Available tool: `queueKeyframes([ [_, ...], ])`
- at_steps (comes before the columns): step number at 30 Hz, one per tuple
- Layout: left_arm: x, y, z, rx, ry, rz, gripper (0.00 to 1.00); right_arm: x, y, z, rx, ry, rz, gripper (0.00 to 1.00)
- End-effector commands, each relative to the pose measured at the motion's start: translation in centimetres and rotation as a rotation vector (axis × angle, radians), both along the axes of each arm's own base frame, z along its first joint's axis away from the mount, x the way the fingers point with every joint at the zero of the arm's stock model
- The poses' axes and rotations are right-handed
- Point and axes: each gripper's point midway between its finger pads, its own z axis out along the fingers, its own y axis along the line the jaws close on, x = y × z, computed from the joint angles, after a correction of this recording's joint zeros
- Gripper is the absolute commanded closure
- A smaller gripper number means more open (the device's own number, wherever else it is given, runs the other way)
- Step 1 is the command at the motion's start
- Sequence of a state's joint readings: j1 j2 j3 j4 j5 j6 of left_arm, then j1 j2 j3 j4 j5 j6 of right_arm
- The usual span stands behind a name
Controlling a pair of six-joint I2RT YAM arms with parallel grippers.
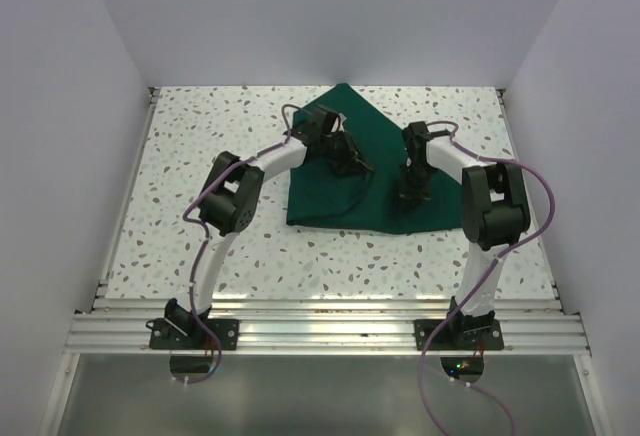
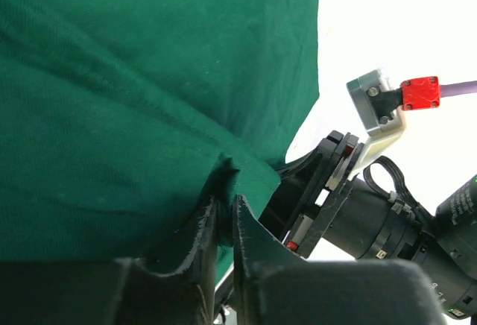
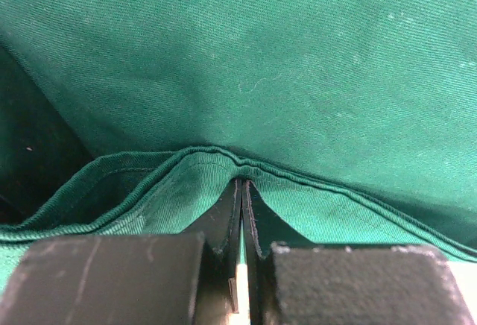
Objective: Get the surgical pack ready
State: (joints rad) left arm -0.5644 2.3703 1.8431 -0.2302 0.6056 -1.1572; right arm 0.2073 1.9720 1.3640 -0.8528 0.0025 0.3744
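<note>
Two grippers work one item here: the surgical pack (image 1: 385,146), a dark green drape lying on the far middle of the counter (image 1: 200,136).

Top external view: we find the left gripper (image 1: 352,164) over the left half of the surgical pack and the right gripper (image 1: 410,199) pointing down near its near edge. The far part of the surgical pack runs up to a point, so we judge a fold to be in hand. Holding at two separate places lets the fabric be carried without sagging or twisting.

Left wrist view: the jaws stand almost together, with a raised ridge of green fabric (image 2: 149,79) pinched at their tips. The fabric is drawn up into creases towards that pinch.

Right wrist view: the jaws are closed on the stitched hem (image 3: 134,183) at the edge of the surgical pack. More than one layer shows there, so we judge that the grip takes the doubled edge.

Containers: we see no tray, bin or other container in any view. Nothing lies on the surgical pack.
</note>
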Motion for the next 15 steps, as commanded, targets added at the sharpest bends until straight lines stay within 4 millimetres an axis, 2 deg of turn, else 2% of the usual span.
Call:
queueKeyframes([
  [1,0.3,-1.6,3.0,-0.053,-0.083,-0.06,0.82,0.9,1.2,-0.7,0.042,-0.016,-0.001,1.0],
  [3,0.6,-1.1,3.3,-0.033,-0.109,-0.062,0.78,1.3,1.0,0.7,0.03,-0.038,0.005,1.0],
  [8,0.6,0.7,3.0,-0.008,-0.092,-0.045,0.75,2.4,0.6,6.2,0.02,-0.142,0.012,1.0],
  [11,1.0,1.2,3.4,-0.003,-0.113,-0.043,0.65,2.2,0.9,8.0,0.038,-0.173,0.015,1.0],
  [13,1.2,1.3,3.6,0.001,-0.12,-0.044,0.6,1.5,1.8,8.4,0.079,-0.165,0.015,1.0],
  [14,1.3,1.3,3.8,-0.005,-0.124,-0.049,0.42,1.3,2.1,8.4,0.093,-0.163,0.014,1.0],
  [15,1.4,1.2,4.1,-0.014,-0.129,-0.051,0.01,1.1,2.6,8.7,0.108,-0.169,0.017,1.0],
])
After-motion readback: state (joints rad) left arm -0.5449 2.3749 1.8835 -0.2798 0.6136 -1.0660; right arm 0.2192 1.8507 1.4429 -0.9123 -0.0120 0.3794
